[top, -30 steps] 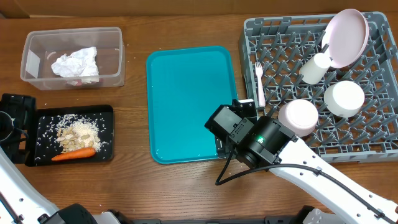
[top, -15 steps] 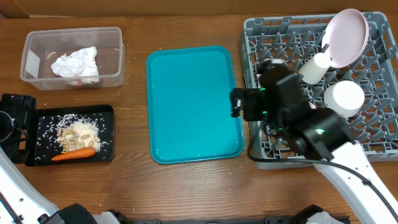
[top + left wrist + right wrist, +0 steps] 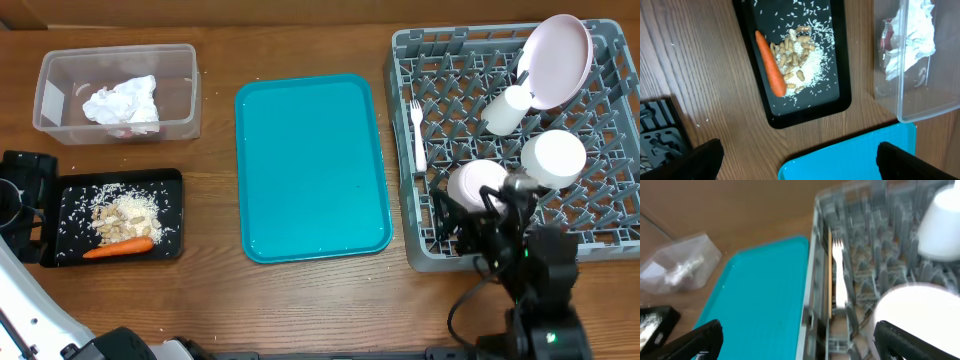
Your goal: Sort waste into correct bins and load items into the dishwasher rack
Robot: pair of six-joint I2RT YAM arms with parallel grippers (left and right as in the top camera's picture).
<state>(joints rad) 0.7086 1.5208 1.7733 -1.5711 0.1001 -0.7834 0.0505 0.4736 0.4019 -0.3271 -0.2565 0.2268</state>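
**Both jaws apart over a wooden table, nothing in them**

I am working at a brown wooden table [image 3: 300, 40] with a plain grain, and it is filling every view, so nothing of the room is showing beyond it. Loose white rice grains are lying on the wood around the black tray [image 3: 70, 185].

My left gripper [image 3: 797, 150] is hanging with its fingers wide apart and gripping nothing. Below it the black tray is holding the carrot [image 3: 771, 65], which is touching a heap of nut scraps [image 3: 792, 55] and rice. Beside that tray, the clear tub [image 3: 60, 120] is holding the crumpled napkin [image 3: 120, 100], with a bit of red wrapper [image 3: 886, 42] showing against it.

My right gripper [image 3: 797, 330] is also spread open and carrying nothing, hanging over the near edge of the dishwasher rack [image 3: 450, 70]; its view is blurred. The teal tray [image 3: 310, 170] is sitting between the bins and the rack.

In the rack, the fork [image 3: 417, 135] is lying along the left side. The plate [image 3: 558, 60] is standing on edge at the far corner, with the cup [image 3: 503, 110] leaning against it. One bowl [image 3: 553, 158] is sitting mid-rack, and the other bowl [image 3: 478, 185] is just beside my right arm.
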